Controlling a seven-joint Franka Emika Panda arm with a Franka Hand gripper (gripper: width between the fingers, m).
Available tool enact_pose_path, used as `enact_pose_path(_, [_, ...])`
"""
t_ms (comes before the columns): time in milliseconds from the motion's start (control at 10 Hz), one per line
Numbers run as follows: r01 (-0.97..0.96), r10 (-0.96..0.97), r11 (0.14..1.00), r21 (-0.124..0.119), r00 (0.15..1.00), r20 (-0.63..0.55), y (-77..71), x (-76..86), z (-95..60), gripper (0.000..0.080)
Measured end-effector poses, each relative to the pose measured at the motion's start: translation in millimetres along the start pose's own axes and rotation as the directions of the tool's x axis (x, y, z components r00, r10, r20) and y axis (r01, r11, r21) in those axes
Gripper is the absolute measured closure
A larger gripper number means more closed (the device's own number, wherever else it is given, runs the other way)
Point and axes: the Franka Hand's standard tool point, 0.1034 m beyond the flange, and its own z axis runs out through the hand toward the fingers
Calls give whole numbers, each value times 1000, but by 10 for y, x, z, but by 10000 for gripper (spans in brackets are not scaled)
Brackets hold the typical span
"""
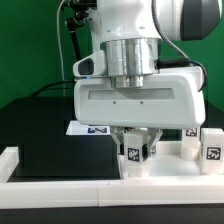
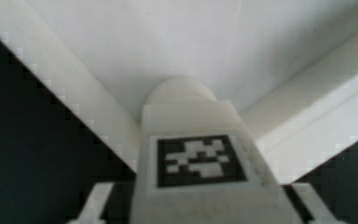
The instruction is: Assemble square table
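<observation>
Wrist view fills up with one white leg [image 2: 197,140], its black-and-white tag facing the camera, and the gripper [image 2: 197,200] pinches it between its fingers [image 2: 101,203] at the edges of the picture. Behind the leg lies a white surface with a raised rim, probably the tabletop [image 2: 140,40], though the picture is too close and soft to be sure.

From the exterior view, the gripper [image 1: 139,148] hangs low over the tabletop [image 1: 160,160], with the tagged leg [image 1: 137,152] held between its fingers. More tagged legs [image 1: 210,150] stand on the exterior view's right. A white border rail [image 1: 60,187] runs along the front of the black table [image 1: 50,135], and the marker board [image 1: 88,128] lies flat behind the gripper.
</observation>
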Motion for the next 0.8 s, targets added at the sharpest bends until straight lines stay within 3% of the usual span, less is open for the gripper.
enact_pose_path(300, [-262,262,965,-8,965,10,19,3,-3,513])
enact_pose_path(500, [-513,515,857,-44,856,41,28,-18,-1,516])
enact_pose_path(600, [-607,611,792,-68,790,53,21,-15,4,517])
enact_pose_path(800, [-840,850,526,-132,514,112,-23,-16,-34,517])
